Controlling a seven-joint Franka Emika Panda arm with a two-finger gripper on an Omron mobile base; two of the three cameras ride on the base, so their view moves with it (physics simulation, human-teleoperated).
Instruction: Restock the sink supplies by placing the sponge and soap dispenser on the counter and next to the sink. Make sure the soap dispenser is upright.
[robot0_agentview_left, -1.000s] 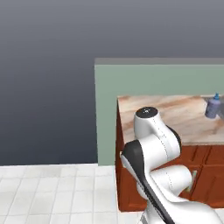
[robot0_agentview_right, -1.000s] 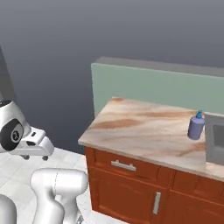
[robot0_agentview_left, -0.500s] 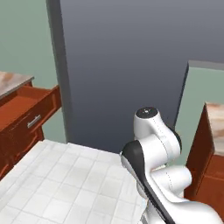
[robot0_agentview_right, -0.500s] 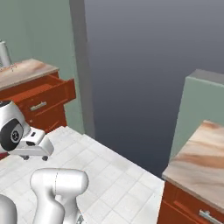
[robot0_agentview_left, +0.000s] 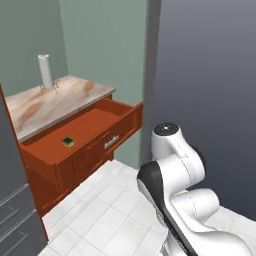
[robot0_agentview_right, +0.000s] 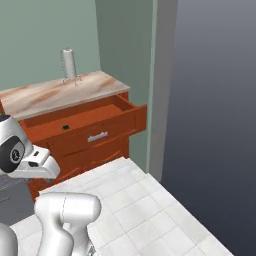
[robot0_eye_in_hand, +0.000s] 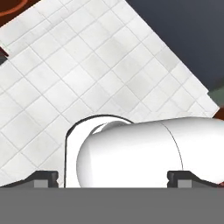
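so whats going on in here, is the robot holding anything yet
Not yet. The end effector is open and empty, pointing down at the tiled floor. The robot faces a side cabinet with an open drawer; the sponge lies inside it, untouched. A tall grey-white cylinder stands on the counter above.

No legible text, label, brand, number or sign was found on any visible surface.
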